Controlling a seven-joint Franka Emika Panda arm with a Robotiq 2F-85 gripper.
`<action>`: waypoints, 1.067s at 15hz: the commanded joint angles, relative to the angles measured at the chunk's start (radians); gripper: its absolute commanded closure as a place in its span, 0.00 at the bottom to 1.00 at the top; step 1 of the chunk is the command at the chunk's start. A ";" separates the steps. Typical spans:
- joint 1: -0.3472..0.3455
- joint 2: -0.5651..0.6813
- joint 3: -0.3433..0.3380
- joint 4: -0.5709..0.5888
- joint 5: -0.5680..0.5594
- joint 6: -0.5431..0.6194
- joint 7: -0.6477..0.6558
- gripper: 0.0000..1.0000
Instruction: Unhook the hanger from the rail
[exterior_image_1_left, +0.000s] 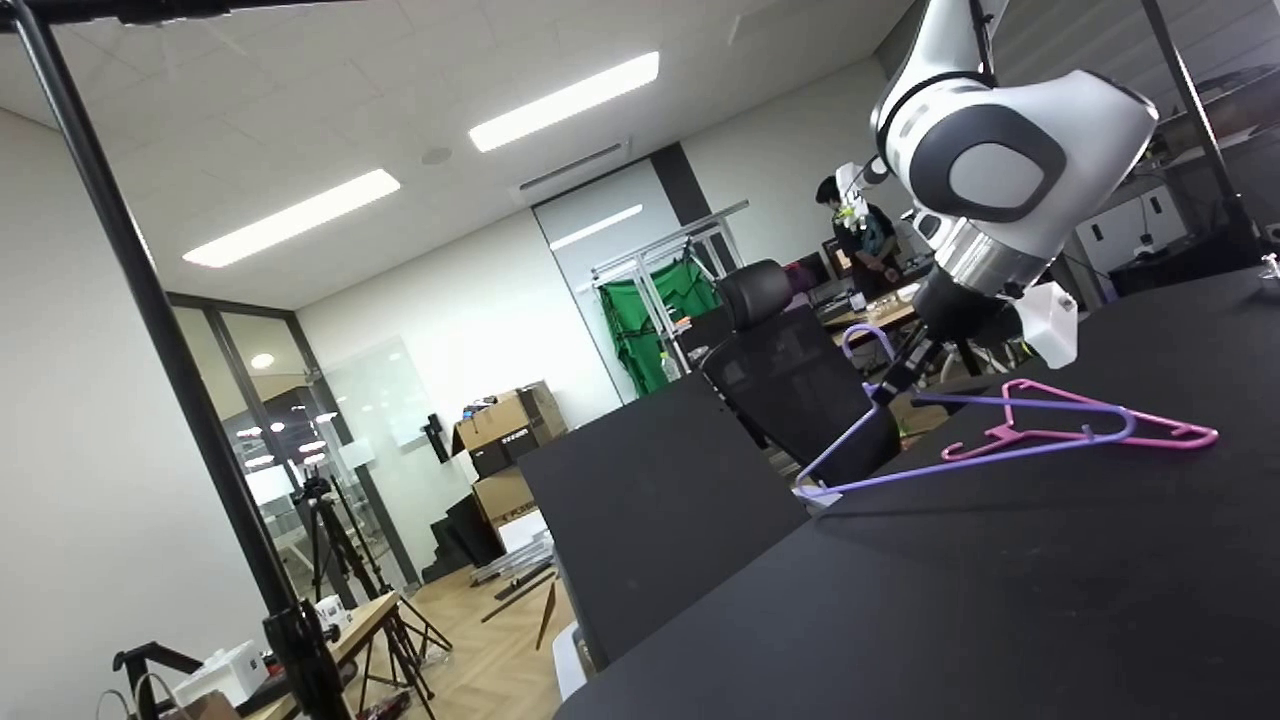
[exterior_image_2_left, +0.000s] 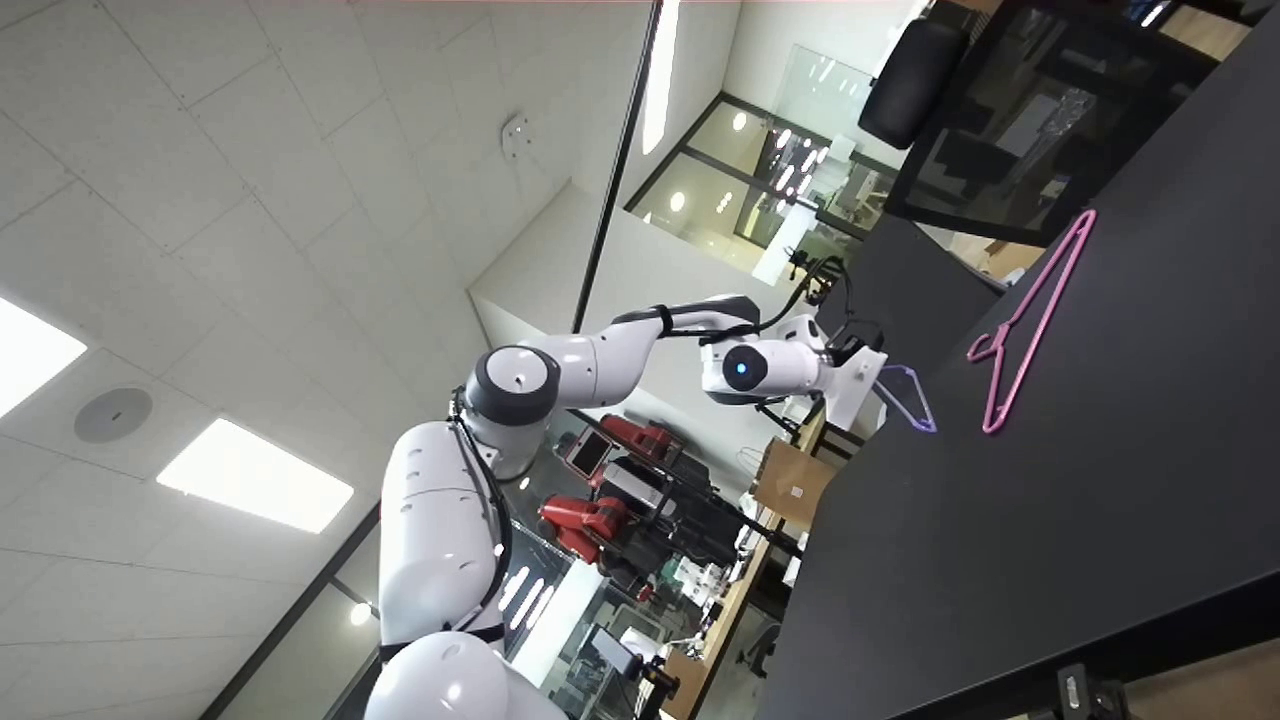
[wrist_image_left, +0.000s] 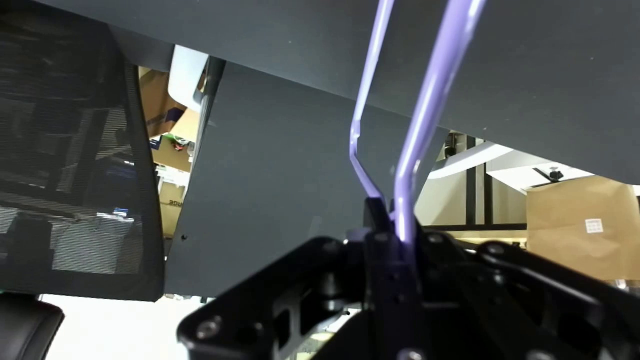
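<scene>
lavender ran through the upper middle of my wrist view, two slim lengths of the purple hanger (wrist_image_left: 431, 102) leading down into the gripper (exterior_image_1_left: 888, 390). i had the fingers pinched together on it, with hardly any gap between them. in an exterior view i saw the grip sitting near the neck, with the hook curving up beside the fingertips and the long bottom bar slung low over the black table (exterior_image_1_left: 950, 600), close by its edge; whether that bar touched the surface i couldn't tell. the pink hanger (exterior_image_2_left: 1046, 319) lay on the tabletop, near the purple one but apart from it. my white-and-grey arm (exterior_image_2_left: 610, 365) showed in both exterior views, its links bent and the wrist end down near the table. past the edge stood a black mesh chair (exterior_image_1_left: 795, 362), and farther back i made out stacked cardboard boxes (exterior_image_1_left: 495, 428) and a dark-haired person (exterior_image_1_left: 868, 240).
</scene>
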 joint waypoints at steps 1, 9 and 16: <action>-0.002 0.000 0.000 0.000 0.000 0.000 0.000 0.94; -0.004 0.000 0.000 0.000 0.000 -0.001 0.000 0.94; 0.144 0.025 -0.195 0.049 0.072 -0.045 0.000 0.98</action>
